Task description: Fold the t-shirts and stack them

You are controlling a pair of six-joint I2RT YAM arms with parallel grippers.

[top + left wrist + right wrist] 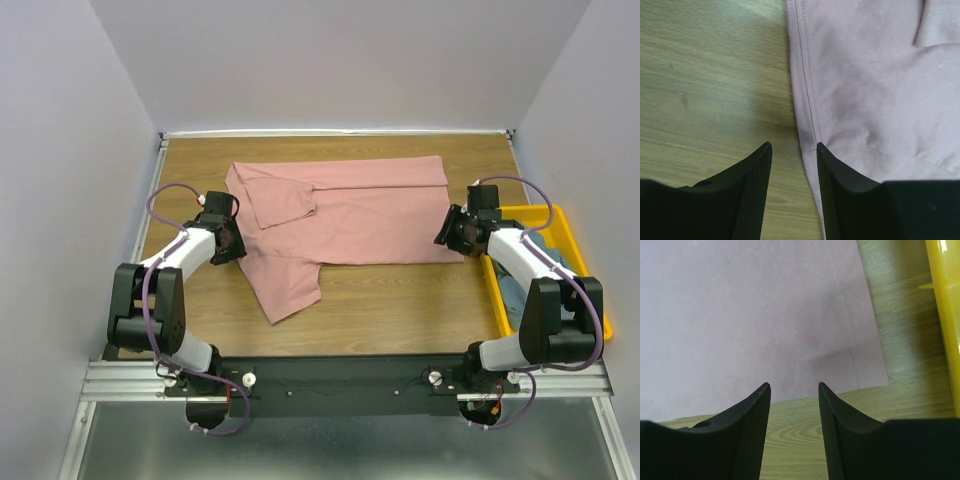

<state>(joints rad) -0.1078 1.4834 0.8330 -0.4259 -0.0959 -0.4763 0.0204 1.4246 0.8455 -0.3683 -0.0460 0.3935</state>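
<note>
The pink t-shirt (350, 215) is lying spread sideways across the middle of the table (400, 320) in the top view. One sleeve is turned in over the body and the other is sticking out toward the near edge, so I judge you are working early in the first fold. The blue-grey t-shirt (512, 292) is waiting in the yellow bin (556, 214) at the right. Your left gripper (232, 240) is hanging at the shirt's left edge and your right gripper (452, 230) at its right edge, just beside the bin. In the left wrist view the fingers are standing apart and grasping nothing, and the stitched edge (805, 75) is running up from just beyond the gap, with bare wood to its left. In the right wrist view the fingers are likewise parted and empty, pointing at the shirt's near right corner (875, 375), with the bin wall showing at the far right. Next you are probably needing to lower both arms together, slide one finger under each edge, pinch only the cloth, and keep the right arm off the bin.
</note>
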